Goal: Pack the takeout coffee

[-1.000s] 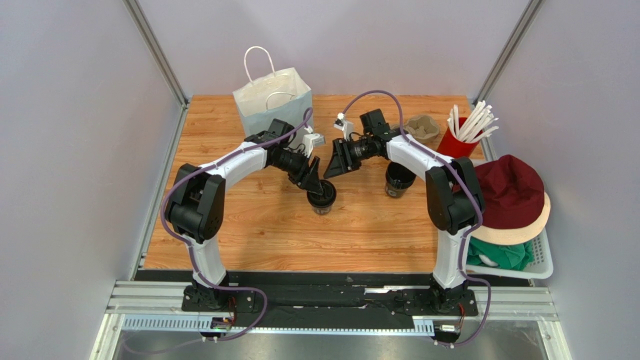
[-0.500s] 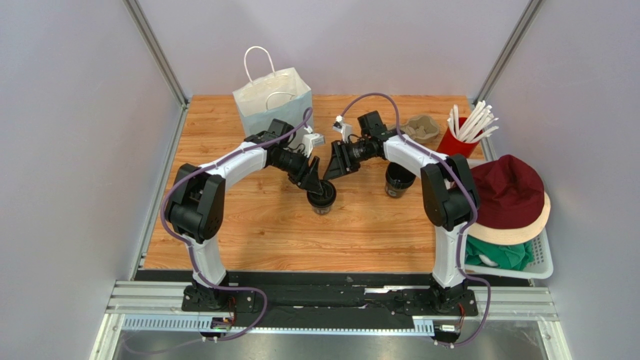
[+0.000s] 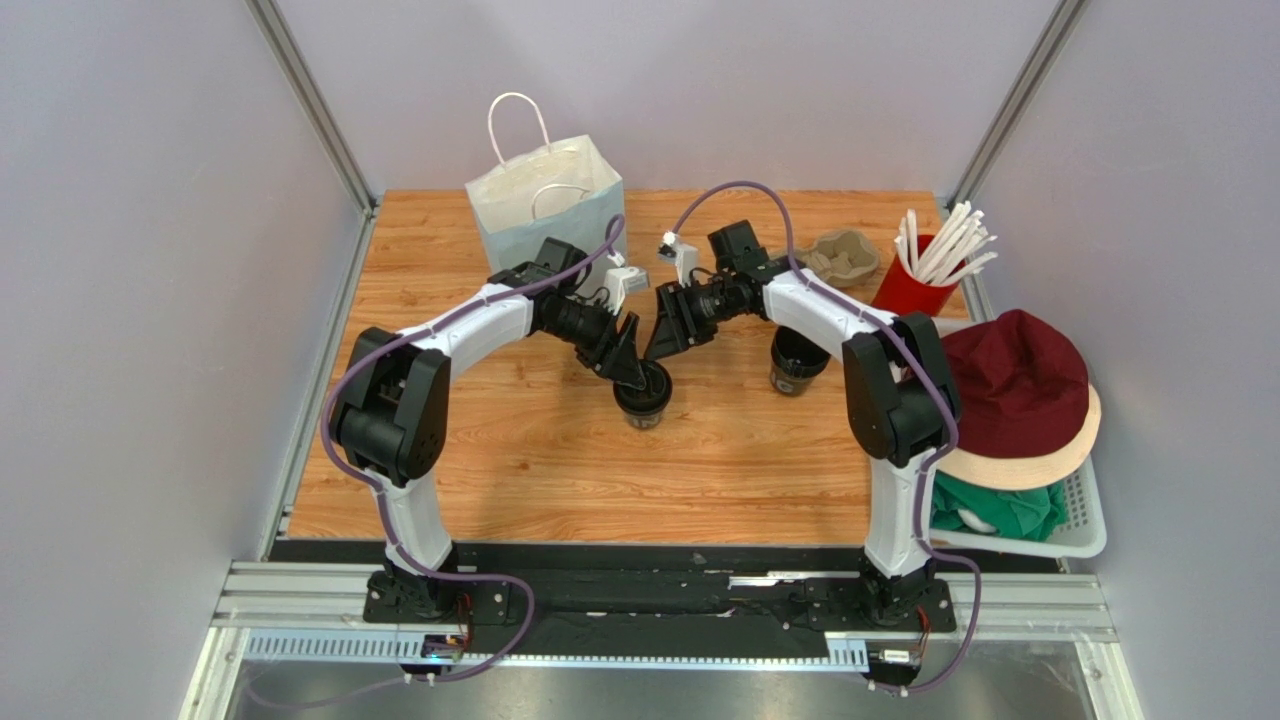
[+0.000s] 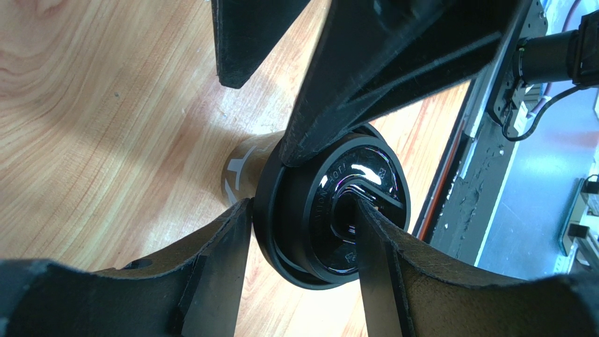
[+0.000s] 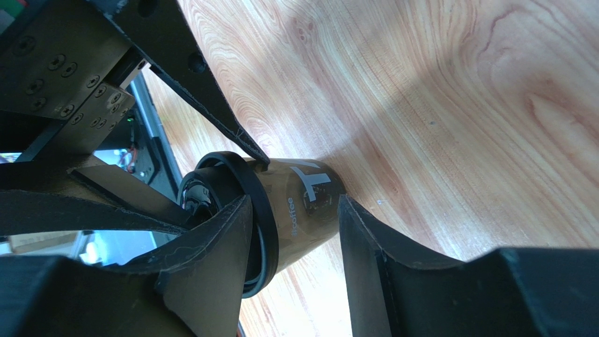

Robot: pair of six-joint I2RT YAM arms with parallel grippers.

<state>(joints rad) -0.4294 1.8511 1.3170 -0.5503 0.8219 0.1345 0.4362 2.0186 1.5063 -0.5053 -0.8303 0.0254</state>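
Where the two arms meet at mid-surface (image 3: pixel 526 465), the takeout coffee (image 3: pixel 643 396) stands upright, long axis vertical, just below and near of both hands. Left hand (image 3: pixel 630 366): half-open, its fingers bracketing the lid (image 4: pixel 302 239); whether it clamps cannot be told. Right hand (image 3: pixel 652 348): half-open, one finger clear of the cup, holding nothing. Paper bag (image 3: pixel 544 203): far left of the cup, on the left arm's side, mouth upward.

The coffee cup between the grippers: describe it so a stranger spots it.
On the wooden table, find the white paper bag. In front of it, the small dark black-lidded cup sits between the left gripper and right gripper; its twin stands alone, rightward.
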